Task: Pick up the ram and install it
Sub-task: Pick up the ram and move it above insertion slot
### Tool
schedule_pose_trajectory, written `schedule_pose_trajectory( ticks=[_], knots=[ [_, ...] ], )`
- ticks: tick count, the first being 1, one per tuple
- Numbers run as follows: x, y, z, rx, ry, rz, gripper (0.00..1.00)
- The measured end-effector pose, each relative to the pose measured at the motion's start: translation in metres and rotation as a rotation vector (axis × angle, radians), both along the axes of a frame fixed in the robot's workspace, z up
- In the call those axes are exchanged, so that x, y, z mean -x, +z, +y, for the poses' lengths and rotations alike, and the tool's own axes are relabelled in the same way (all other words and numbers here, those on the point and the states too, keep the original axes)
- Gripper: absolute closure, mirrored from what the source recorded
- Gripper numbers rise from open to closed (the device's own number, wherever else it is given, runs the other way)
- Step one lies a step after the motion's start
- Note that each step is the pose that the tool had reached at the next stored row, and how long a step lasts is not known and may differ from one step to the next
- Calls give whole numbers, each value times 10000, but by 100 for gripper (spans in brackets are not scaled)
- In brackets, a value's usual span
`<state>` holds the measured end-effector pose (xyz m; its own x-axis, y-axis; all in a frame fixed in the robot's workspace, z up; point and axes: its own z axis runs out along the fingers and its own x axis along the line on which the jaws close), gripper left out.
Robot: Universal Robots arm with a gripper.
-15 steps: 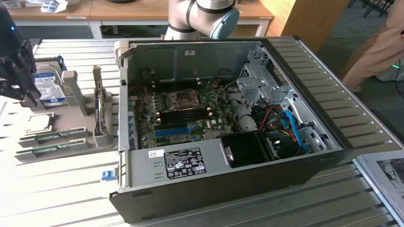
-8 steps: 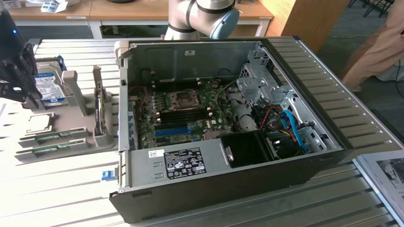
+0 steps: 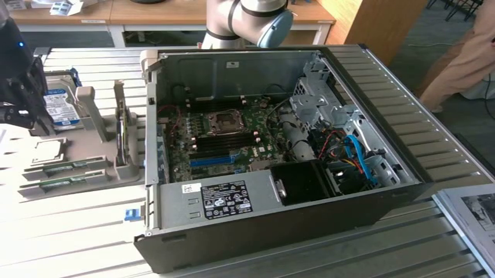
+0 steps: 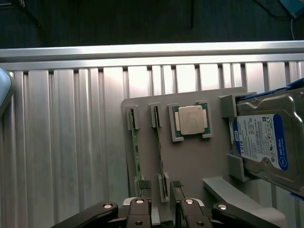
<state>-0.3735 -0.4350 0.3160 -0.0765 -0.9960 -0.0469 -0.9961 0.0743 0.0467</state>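
Observation:
Two green ram sticks stand on edge in a grey holder (image 4: 190, 161): one ram stick (image 4: 161, 152) and its neighbour (image 4: 135, 152). My gripper (image 4: 161, 190) is open just above the holder. Its dark fingertips (image 4: 146, 185) stand on either side of the near end of the first stick, with a gap on each side. From the exterior view, the same sticks (image 3: 68, 167) lie at the far left of the table, below the arm's dark head (image 3: 17, 75). The open computer case (image 3: 371, 191) holds the motherboard (image 3: 220, 136) with its dark memory slots.
On the holder also sit a silver processor (image 4: 191, 120) and a hard drive (image 4: 266, 142) with a blue-white label. A blue slot (image 3: 210, 160) and cables lie inside the case. A person (image 3: 464, 58) stands at the exterior view's right. The table (image 4: 71, 142) is ribbed metal.

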Motion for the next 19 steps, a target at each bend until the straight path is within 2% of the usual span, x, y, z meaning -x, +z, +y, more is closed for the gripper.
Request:
schedule_pose_trajectory(
  ticks=[19],
  knots=[
    [0, -174, 0, 1, 0, 1, 71]
  ],
)
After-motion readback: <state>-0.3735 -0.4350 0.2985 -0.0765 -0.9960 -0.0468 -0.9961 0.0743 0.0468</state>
